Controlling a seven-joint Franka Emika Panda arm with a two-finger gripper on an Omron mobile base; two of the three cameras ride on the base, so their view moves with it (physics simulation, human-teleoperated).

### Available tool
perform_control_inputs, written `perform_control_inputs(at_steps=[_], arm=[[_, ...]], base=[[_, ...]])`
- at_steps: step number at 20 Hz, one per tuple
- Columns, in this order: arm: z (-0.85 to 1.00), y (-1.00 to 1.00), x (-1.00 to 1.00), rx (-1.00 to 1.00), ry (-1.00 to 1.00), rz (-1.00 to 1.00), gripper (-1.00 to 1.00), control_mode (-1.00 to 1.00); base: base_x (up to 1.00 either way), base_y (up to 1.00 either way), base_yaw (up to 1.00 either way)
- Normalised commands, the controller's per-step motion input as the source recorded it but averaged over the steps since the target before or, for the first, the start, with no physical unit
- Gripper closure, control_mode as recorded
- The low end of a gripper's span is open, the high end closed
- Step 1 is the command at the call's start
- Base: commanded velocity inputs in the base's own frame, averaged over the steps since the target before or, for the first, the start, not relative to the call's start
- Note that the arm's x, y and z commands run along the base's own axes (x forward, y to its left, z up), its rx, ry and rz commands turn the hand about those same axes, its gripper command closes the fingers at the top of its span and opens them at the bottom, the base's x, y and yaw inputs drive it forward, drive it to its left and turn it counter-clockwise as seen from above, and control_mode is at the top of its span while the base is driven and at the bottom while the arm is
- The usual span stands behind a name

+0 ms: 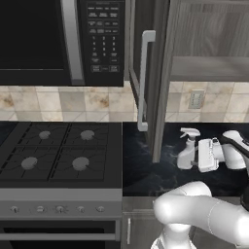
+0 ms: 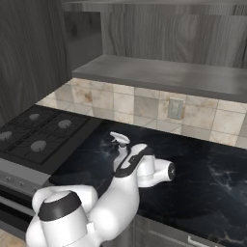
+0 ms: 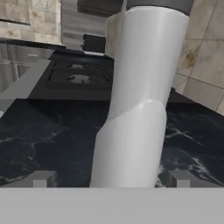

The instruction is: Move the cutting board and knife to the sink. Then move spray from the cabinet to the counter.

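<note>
Left base view takes in the biggest things first: the black microwave [image 1: 58,41] fills the upper left of the frame, and the gas stove [image 1: 58,153] sits below it at the left. The cabinet [image 1: 206,48] occupies the upper right, its door [image 1: 146,73] swung open edge-on near the frame's centre, with the long white bar handle [image 1: 143,80] running down it. A tiled wall [image 1: 73,102] crosses the middle, with a socket plate [image 1: 196,99] at the right. Below lies the black veined surface [image 1: 141,165], lower middle to right.

On that surface, at the right of the frame, the spray [image 1: 186,151] stands upright, nozzle at the top. The hand [image 1: 206,154] sits level with it, right up against its right-hand side.

In the right base view the spray [image 2: 119,149] rises just left of centre on the surface [image 2: 207,173], and the hand [image 2: 126,163] is right beside it at the lower part of the bottle, the white wrist stretching off to the right. The cabinet's inner shelf [image 2: 159,72] runs across the upper frame.

In the hand view the pale bottle [image 3: 135,105] towers up the middle, very close, between the two finger tips [image 3: 41,178] at the bottom left and bottom right. The fingers are spread wide, each standing clear of the bottle's sides, so nothing is pinched. The surface [image 3: 48,135] stretches behind it.
</note>
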Motion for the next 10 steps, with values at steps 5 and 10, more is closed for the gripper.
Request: perform_control_inputs(at_steps=[5,10], arm=[[0.11,-0.06,-0.23,-0.01,0.00,0.00,-1.00,-1.00],[0.14,-0.23,-0.18,-0.02,0.00,0.00,-1.00,-1.00]], base=[[0.00,0.00,0.00],[0.00,0.00,0.00]])
